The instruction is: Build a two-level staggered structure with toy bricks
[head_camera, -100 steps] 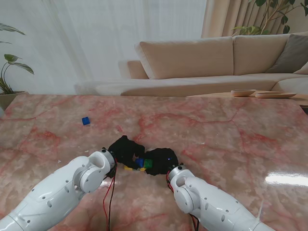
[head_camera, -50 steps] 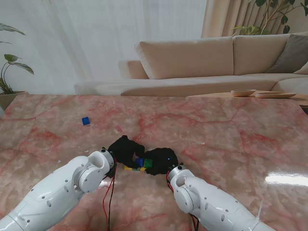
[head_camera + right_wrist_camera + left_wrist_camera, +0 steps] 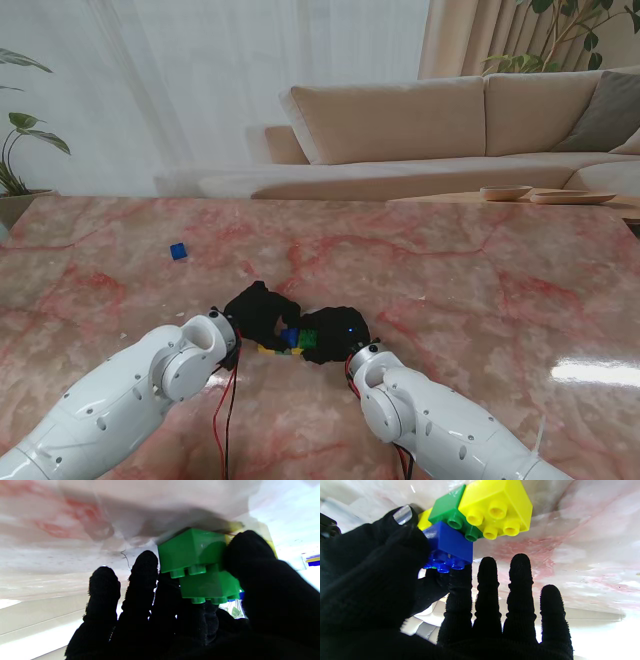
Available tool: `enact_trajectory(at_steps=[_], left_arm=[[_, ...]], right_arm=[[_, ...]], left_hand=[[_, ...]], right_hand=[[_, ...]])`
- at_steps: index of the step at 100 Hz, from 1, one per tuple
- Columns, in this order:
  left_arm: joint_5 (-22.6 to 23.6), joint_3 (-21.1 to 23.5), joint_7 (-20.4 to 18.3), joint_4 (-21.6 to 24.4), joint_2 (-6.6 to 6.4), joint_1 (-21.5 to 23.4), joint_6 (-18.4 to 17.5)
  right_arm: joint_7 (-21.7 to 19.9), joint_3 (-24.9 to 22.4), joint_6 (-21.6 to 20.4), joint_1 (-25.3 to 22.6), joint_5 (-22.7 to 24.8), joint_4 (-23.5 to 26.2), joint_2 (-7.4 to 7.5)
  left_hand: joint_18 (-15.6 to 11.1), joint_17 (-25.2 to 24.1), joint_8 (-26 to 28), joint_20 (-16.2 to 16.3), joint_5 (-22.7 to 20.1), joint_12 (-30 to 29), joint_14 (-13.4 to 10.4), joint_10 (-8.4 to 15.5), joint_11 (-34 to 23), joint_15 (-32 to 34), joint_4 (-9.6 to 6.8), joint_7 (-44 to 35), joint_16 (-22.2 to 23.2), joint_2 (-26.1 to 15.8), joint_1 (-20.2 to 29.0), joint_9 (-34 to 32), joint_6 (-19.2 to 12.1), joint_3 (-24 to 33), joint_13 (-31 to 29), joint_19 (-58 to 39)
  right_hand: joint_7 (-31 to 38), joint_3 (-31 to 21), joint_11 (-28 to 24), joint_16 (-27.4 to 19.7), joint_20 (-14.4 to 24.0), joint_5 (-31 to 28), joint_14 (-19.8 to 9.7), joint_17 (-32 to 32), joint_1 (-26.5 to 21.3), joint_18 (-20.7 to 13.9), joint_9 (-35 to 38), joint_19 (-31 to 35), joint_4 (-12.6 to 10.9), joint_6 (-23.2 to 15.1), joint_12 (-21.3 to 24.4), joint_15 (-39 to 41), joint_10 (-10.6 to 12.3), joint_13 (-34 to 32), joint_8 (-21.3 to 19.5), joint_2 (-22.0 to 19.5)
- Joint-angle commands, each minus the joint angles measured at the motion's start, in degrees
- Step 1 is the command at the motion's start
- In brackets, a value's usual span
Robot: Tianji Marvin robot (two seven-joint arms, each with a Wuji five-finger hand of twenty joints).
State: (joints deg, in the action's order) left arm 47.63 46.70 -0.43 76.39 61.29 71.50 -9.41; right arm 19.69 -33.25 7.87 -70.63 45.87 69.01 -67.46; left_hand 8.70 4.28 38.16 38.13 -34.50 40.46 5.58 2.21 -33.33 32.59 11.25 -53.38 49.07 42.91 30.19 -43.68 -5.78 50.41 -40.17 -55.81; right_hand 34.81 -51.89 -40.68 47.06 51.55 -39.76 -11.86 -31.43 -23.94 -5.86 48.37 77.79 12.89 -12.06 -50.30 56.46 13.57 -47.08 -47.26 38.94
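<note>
With left hand (image 3: 395, 585) pinching the blue brick (image 3: 448, 545) and right hand (image 3: 200, 620) the upper green brick (image 3: 210, 586) on the mid-bench row (image 3: 290, 343), press each straight down, straddling a seam.

Lighting, as I read it from the stand camera: bright, even daylight through the sheer curtain (image 3: 220, 80) behind the sofa, sharp focus throughout, one white glare patch on the marble table (image 3: 595, 373) at my right. Left wrist camera: crisp on the yellow brick (image 3: 497, 507), overexposed to white toward the far room, the gloved left hand (image 3: 395, 600) a near-featureless black silhouette. Right wrist camera: softer, the tabletop smeared and blurred, a dark shadow beside the green brick (image 3: 192, 550), background blown out.
</note>
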Motion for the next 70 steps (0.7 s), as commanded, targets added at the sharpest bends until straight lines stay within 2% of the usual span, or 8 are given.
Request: enact_trajectory(at_steps=[1, 34, 48, 60, 70], left_arm=[[0.21, -0.09, 0.39, -0.19, 0.18, 0.49, -0.2], [0.11, -0.07, 1.63, -0.76, 0.38, 0.48, -0.8], [-0.13, 1.36, 2.89, 0.0, 0.6, 1.68, -1.09], [-0.46, 3.68, 3.82, 1.53, 0.78, 3.46, -1.52], [-1.36, 5.47, 5.33, 2.35, 1.18, 4.81, -1.53]], right_arm=[[-1.07, 0.2, 0.28, -0.37, -0.25, -0.59, -0.2], [-1.37, 0.12, 0.29, -0.42, -0.28, -0.42, -0.13], [-1.39, 0.08, 0.23, -0.46, -0.27, -0.4, -0.11], [-1.41, 0.08, 0.18, -0.45, -0.3, -0.4, -0.11], [-1.37, 0.06, 0.24, -0.46, -0.29, -0.38, -0.12]], left_hand=[[0.76, -1.62, 1.19, 0.5, 2.87, -0.5, -0.35, 1.16, 0.5, -1.66, -1.24, 1.27, -0.33, 1.83, -3.17, 1.81, -1.85, 2.27, 1.41, 1.03], [0.77, -1.9, 1.15, 0.68, 4.83, -0.61, -0.44, 1.38, 0.81, -2.14, -0.92, 2.42, -0.43, 2.2, -4.44, 3.08, -1.44, 1.92, 2.31, 1.48], [0.5, -2.43, -0.16, 0.7, 6.48, -1.01, -0.38, 1.57, 1.42, -3.19, -0.78, 4.99, -0.94, 1.64, -5.42, 4.4, -0.6, 1.37, 3.64, 2.19], [0.43, -2.56, -2.94, 0.87, 6.79, -1.64, -0.39, 1.57, 1.97, -3.82, -0.84, 8.48, -1.46, -0.14, -6.5, 4.86, 0.31, 0.26, 4.03, 2.55], [0.71, -2.22, -3.85, 1.21, 4.64, -2.06, -0.02, 1.43, 1.78, -3.24, -1.58, 7.77, -1.31, -3.13, -5.77, 3.16, -0.42, -0.93, 3.06, 2.35]], right_hand=[[0.38, -1.3, 1.24, 1.06, 0.04, -0.08, -1.95, -0.03, -2.02, -0.87, 0.28, 1.89, 0.3, -1.28, 1.24, 0.95, 0.11, -0.06, 0.61, -0.15], [0.35, -1.28, 1.23, 1.07, 0.05, -0.16, -1.9, -0.03, -2.01, -0.87, 0.36, 1.88, 0.4, -1.27, 1.26, 1.0, 0.1, -0.09, 0.55, -0.16], [0.32, -1.29, 1.24, 1.06, 0.05, -0.17, -1.96, -0.03, -2.05, -0.87, 0.36, 1.88, 0.41, -1.21, 1.27, 0.98, 0.12, -0.11, 0.56, -0.15], [0.28, -1.29, 1.26, 1.05, 0.05, -0.15, -1.96, -0.04, -1.95, -0.87, 0.37, 1.88, 0.4, -1.23, 1.28, 0.97, 0.07, -0.1, 0.55, -0.27], [0.26, -1.22, 1.27, 1.05, 0.05, -0.12, -1.93, 0.01, -1.98, -0.87, 0.36, 1.85, 0.42, -1.26, 1.29, 0.95, 0.03, -0.06, 0.54, -0.3]])
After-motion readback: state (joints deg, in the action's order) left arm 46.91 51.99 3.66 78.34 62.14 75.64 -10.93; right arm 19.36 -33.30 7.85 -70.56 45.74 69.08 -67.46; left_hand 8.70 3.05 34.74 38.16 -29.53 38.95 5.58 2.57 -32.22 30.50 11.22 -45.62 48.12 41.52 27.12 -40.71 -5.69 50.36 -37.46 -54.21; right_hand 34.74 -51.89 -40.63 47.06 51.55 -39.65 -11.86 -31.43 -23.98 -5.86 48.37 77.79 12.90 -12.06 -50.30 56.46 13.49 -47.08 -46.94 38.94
